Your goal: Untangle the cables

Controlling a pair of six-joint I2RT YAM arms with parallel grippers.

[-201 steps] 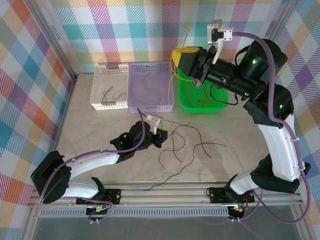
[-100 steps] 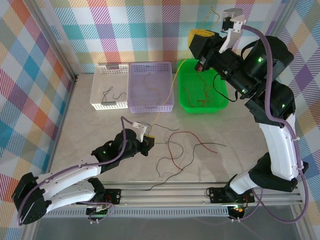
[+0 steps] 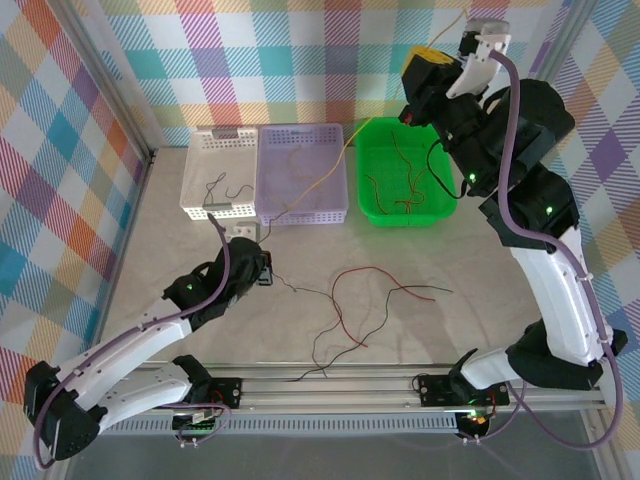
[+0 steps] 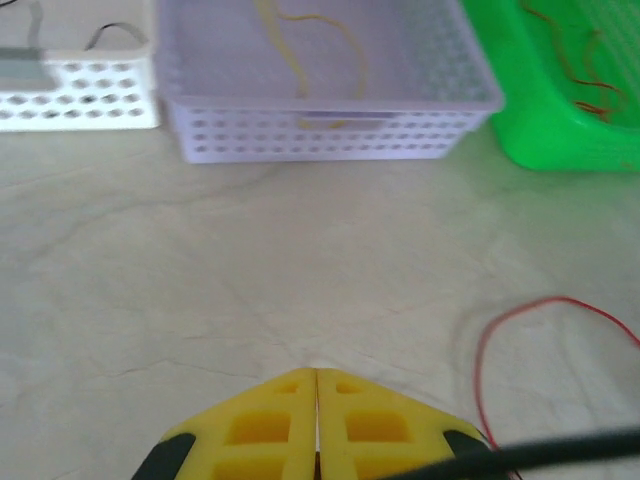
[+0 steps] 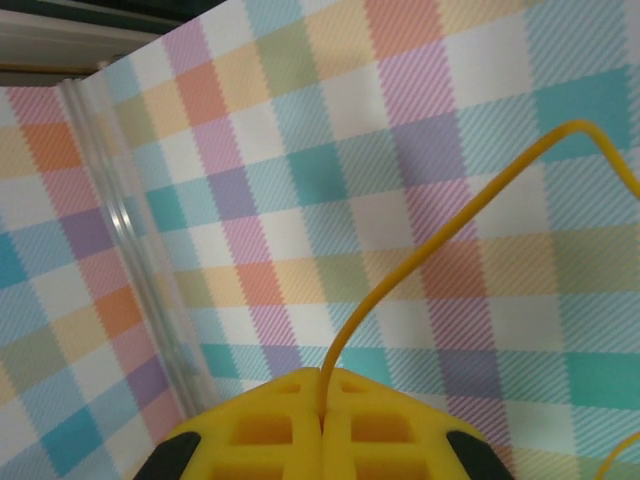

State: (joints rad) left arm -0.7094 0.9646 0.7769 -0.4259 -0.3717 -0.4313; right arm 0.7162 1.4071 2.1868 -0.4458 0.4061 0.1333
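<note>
Yellow cable (image 5: 328, 368) is pinched in the right gripper (image 5: 322, 385), raised at upper right, and slants down across the purple basket (image 4: 330, 135). The left gripper (image 4: 316, 375), pressed together, hangs low over the tabletop (image 3: 450, 260). A red cable (image 4: 545, 298) and a black cable (image 3: 425, 290) sprawl at centre.

Bright, even light, seemingly from overhead; faint shadows. A dark cable by the left gripper (image 4: 316, 388) is blurred near the lens.

From above we overlook the pale marbled tabletop (image 3: 460, 330); our left wrist view skims it low toward the lilac perforated basket (image 4: 330, 125); our right faces the pastel plaid wall (image 5: 300, 200).
</note>
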